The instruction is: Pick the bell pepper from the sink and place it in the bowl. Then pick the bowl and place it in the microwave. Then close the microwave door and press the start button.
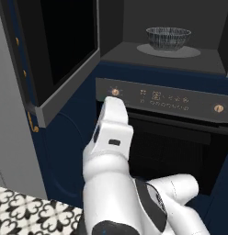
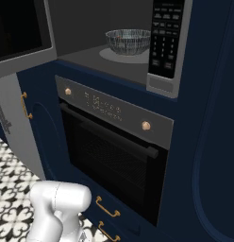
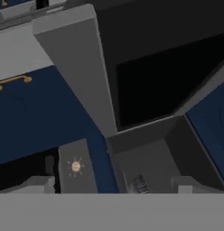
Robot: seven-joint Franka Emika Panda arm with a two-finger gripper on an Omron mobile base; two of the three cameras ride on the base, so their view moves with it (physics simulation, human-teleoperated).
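Here the bowl point(image 1: 168, 38) sits on the round turntable point(image 1: 189, 52) inside the microwave point(image 1: 129, 23), whose cavity is open to the room. The microwave door point(image 1: 65, 50) stands swung out to the left, its black glass facing across the opening. Any contents of the bowl cannot be made out. Below the cavity runs the oven point(image 2: 114, 156) with its gold knobs point(image 2: 146, 125) and bar handle. The white arm rises in front of the oven panel in the left base view. In the hand view the gripper point(image 3: 111, 184) shows two finger tips point(image 3: 39, 182) set well apart, nothing between them, aimed toward the door's lower corner.
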